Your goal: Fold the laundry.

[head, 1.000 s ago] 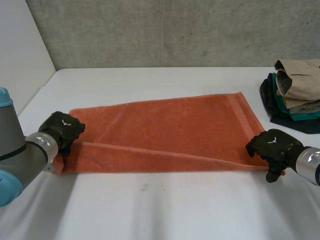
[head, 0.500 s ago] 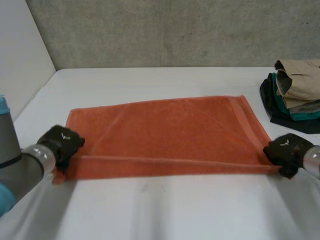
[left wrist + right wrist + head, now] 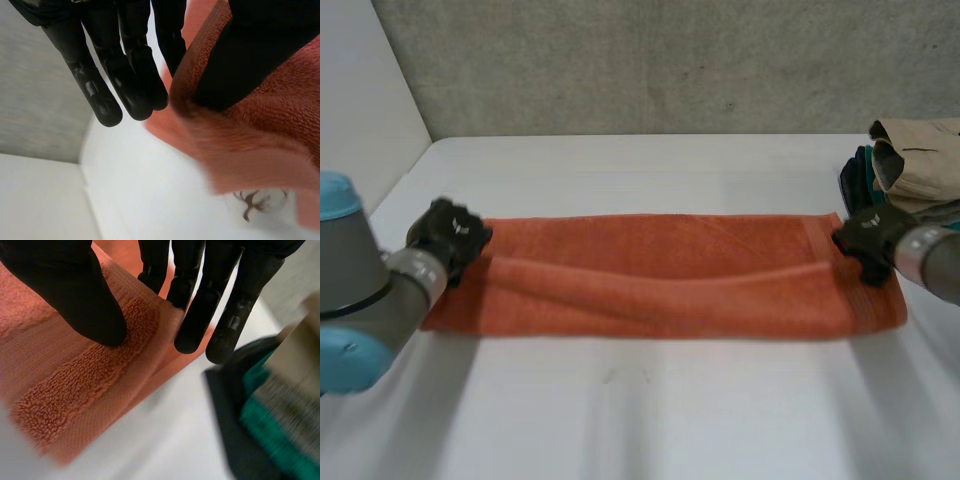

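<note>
Lengthwise fold nearly laid: towel (image 3: 660,285) lies doubled mid-table (image 3: 650,410). Left hand (image 3: 448,237) and right hand (image 3: 866,236) each pinch a near corner, thumb on top. Next, probably: let go, then smooth the sagging top layer.

The towel (image 3: 660,275) is lying across the table (image 3: 650,420), stretching from the left hand (image 3: 448,235) to the right hand (image 3: 867,235); clothes (image 3: 918,170) are sitting piled just beyond it

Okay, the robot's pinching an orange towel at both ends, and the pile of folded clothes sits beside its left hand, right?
Not quite: the head view shows the pile of folded clothes beside the right hand, not the left hand. The orange towel is indeed pinched at both ends.
</note>
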Tool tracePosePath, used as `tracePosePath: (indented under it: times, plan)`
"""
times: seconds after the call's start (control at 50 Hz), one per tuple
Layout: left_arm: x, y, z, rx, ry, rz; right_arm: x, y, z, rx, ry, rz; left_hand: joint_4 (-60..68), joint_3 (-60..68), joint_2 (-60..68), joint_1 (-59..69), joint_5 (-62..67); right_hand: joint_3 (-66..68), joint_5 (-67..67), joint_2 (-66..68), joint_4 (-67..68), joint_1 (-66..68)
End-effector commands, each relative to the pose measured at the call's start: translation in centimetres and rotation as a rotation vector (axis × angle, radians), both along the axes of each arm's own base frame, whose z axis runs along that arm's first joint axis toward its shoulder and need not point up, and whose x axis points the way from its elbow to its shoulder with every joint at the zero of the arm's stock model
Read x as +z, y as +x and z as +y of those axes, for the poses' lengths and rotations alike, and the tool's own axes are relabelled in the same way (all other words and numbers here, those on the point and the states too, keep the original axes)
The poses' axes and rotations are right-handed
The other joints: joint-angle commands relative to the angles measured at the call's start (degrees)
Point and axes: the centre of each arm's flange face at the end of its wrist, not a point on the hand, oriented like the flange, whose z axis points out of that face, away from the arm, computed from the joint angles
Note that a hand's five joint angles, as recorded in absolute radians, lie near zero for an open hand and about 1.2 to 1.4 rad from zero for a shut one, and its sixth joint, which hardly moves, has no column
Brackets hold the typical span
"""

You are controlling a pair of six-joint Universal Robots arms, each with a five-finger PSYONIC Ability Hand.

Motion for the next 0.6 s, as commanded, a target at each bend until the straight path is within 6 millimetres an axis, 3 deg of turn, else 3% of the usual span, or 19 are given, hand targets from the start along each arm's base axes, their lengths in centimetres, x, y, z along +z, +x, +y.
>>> tracePosePath:
  times: [0.02,0.12,0.18,0.26,0.28,0.3,0.32,0.34,0.36,0.38,0.46,0.52,0.56,0.6]
  plan:
    - [-1.2,-3.3,-5.6,0.001,-0.163,0.033,0.0,3.5,-4.8,-0.015,-0.283,-0.014,11.08,11.50,11.23,13.47,14.10,12.11,13.28,12.30,11.88,23.07]
    - [-2.3,-5.4,-9.4,-0.007,-0.287,0.064,-0.7,5.1,-7.6,-0.053,-0.416,-0.012,11.08,11.50,11.23,13.47,14.10,12.11,13.28,12.30,11.88,23.07]
    - [-2.8,-6.1,-11.0,0.001,-0.343,0.079,-2.3,5.8,-9.4,-0.061,-0.453,-0.001,11.08,11.50,11.23,13.47,14.10,12.11,13.28,12.30,11.88,23.07]
    - [-3.8,-7.0,-11.7,-0.014,-0.360,0.078,-3.5,6.3,-11.1,-0.050,-0.502,0.042,11.08,11.50,11.23,13.47,14.10,12.11,13.28,12.30,11.88,23.07]
    - [-4.3,-7.7,-11.4,-0.032,-0.360,0.076,-4.0,6.3,-11.3,-0.051,-0.503,0.056,11.08,11.50,11.23,13.47,14.10,5.67,6.84,5.87,5.44,16.64]
    - [-4.5,-8.1,-11.2,-0.042,-0.359,0.077,-4.5,6.4,-11.4,-0.049,-0.504,0.072,11.08,11.50,11.23,13.47,14.10,-22.04,-20.87,-21.84,-22.27,-11.07]
    - [-4.7,-8.6,-10.8,-0.056,-0.358,0.081,-5.2,6.5,-11.4,-0.049,-0.500,0.088,-30.03,-29.61,-29.88,-27.64,-27.01,-57.89,-56.72,-57.70,-58.12,-46.93]
    - [-4.8,-8.9,-10.6,-0.063,-0.361,0.082,-5.5,6.6,-11.4,-0.046,-0.499,0.091,-54.75,-54.33,-54.60,-52.36,-51.73,-57.89,-56.72,-57.70,-58.12,-46.93]
    - [-4.8,-9.2,-10.4,-0.072,-0.366,0.086,-5.6,6.8,-11.3,-0.044,-0.498,0.092,-58.92,-58.50,-58.77,-56.53,-55.90,-57.89,-56.72,-57.70,-58.12,-46.93]
    - [-4.7,-9.5,-10.2,-0.078,-0.376,0.090,-5.7,7.0,-11.1,-0.045,-0.497,0.089,-55.24,-54.82,-55.09,-52.85,-52.22,-57.89,-56.72,-57.70,-58.12,-46.93]
    - [-3.1,-10.2,-9.4,-0.083,-0.446,0.123,-4.5,7.4,-10.0,-0.069,-0.476,0.054,-58.92,-58.50,-58.77,-56.53,-55.90,-57.89,-56.72,-57.70,-58.12,-46.93]
    - [-0.8,-9.9,-8.3,-0.082,-0.481,0.145,-2.1,7.0,-8.1,-0.083,-0.433,-0.027,-58.92,-58.50,-58.77,-56.53,-55.90,-57.89,-56.72,-57.70,-58.12,-46.93]
    - [-0.2,-9.0,-7.3,-0.073,-0.467,0.139,0.6,6.3,-6.1,-0.067,-0.406,-0.093,-58.92,-58.50,-58.77,-56.53,-55.90,-57.89,-56.72,-57.70,-58.12,-46.93]
    - [0.0,-8.7,-6.4,-0.075,-0.449,0.139,1.7,6.3,-4.6,-0.031,-0.382,-0.127,-58.92,-58.50,-58.77,-56.53,-55.90,-57.89,-56.72,-57.70,-58.12,-46.93]
